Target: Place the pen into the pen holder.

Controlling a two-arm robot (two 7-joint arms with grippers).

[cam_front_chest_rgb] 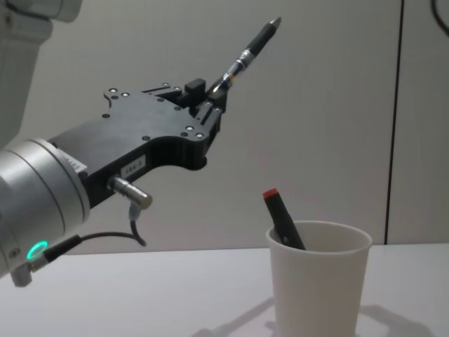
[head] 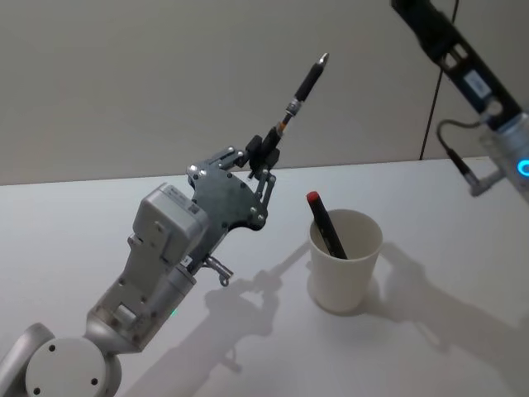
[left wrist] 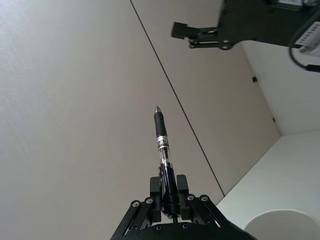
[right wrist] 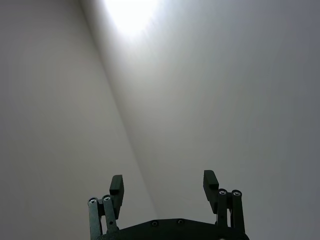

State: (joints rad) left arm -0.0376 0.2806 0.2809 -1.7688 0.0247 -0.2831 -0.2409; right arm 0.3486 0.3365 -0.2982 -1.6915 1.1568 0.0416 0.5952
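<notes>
A black pen (head: 302,91) with a silver band points up and away, its lower end clamped in my left gripper (head: 266,149), which is shut on it in the air to the left of the pen holder. The pen holder (head: 345,265) is a white paper cup standing upright on the white table (head: 83,215). In the left wrist view the pen (left wrist: 161,140) rises from between the closed fingers (left wrist: 181,192). From the chest, pen (cam_front_chest_rgb: 249,49) and left gripper (cam_front_chest_rgb: 210,98) sit well above the cup (cam_front_chest_rgb: 319,281). My right gripper (right wrist: 163,184) is open, raised high.
A second pen with a red cap (head: 325,222) leans inside the cup, its cap above the rim (cam_front_chest_rgb: 280,217). My right arm (head: 471,74) (left wrist: 200,35) hangs high at the back right, seen also from the left wrist. A wall stands behind the table.
</notes>
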